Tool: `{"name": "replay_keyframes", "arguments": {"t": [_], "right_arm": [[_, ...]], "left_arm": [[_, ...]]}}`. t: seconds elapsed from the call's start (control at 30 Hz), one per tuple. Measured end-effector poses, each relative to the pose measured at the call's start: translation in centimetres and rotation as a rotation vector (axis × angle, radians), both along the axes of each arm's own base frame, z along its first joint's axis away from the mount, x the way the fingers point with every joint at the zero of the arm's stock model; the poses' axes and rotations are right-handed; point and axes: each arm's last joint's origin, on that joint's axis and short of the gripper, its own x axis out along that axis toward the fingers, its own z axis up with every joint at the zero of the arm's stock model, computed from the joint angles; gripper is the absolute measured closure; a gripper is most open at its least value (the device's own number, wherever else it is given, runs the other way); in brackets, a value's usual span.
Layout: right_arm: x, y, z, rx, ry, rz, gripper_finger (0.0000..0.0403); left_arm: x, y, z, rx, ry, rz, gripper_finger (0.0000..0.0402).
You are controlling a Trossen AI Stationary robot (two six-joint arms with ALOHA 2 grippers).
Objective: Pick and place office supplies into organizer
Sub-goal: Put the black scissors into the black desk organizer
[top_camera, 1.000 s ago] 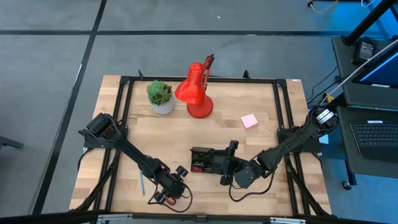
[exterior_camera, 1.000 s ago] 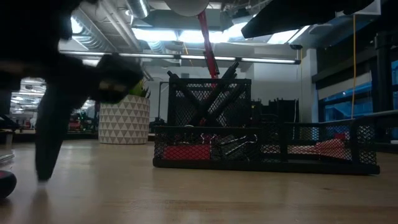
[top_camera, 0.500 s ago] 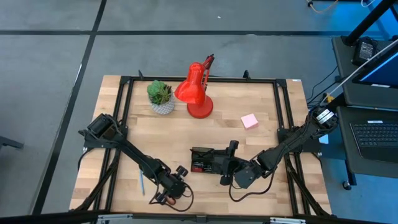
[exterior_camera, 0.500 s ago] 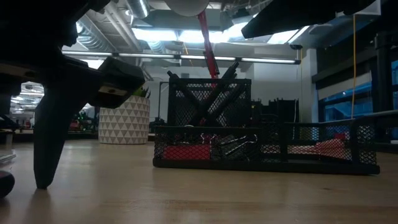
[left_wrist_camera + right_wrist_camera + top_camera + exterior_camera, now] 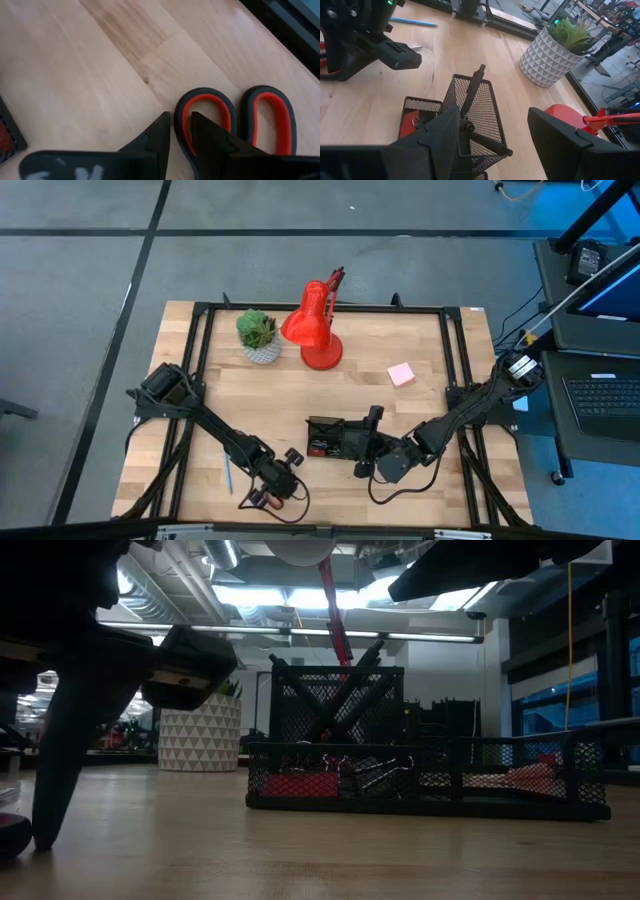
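Red-handled scissors (image 5: 235, 117) lie flat on the wooden tabletop (image 5: 250, 400) near its front edge, handle loops side by side. The left claw (image 5: 181, 134) is down on them: in the left wrist view its two dark fingers (image 5: 155, 137) straddle the near rim of one loop, one finger outside it and the other inside the ring, with only a narrow gap between them. Whether they already pinch the handle cannot be told. From above, the left claw (image 5: 268, 494) sits low at the front of the tabletop, left of centre, with a bit of red showing beneath it.

A thin blue pen (image 5: 227, 476) lies on the wood just to the left of that arm. A pink sticky-note pad (image 5: 402, 374) rests well apart, toward the right rear. The black mesh organizer (image 5: 335, 438) stands in the middle front; in the low view its tall cup holds black pens (image 5: 340, 700) crossed against each other, and the low tray section holds a red block (image 5: 300, 783) and metal clips (image 5: 375, 772).

Hovering right beside the organizer is the right claw (image 5: 385, 465), and in its wrist view the fingers (image 5: 565, 142) are spread wide apart with the pen cup (image 5: 477, 120) between them, nothing held.

A red desk lamp (image 5: 315, 330) and a small potted plant (image 5: 259, 335) stand at the back.
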Motion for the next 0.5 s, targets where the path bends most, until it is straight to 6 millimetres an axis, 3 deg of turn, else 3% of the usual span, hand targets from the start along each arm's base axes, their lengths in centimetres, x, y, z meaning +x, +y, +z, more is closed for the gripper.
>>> {"name": "replay_keyframes", "arguments": {"t": [0.5], "right_arm": [[0.0,-0.01,-0.01,-0.004,0.002,0.001,0.0166]], "left_arm": [[0.08,-0.14,0.08,-0.006,-0.021,-0.061,0.0374]]}}
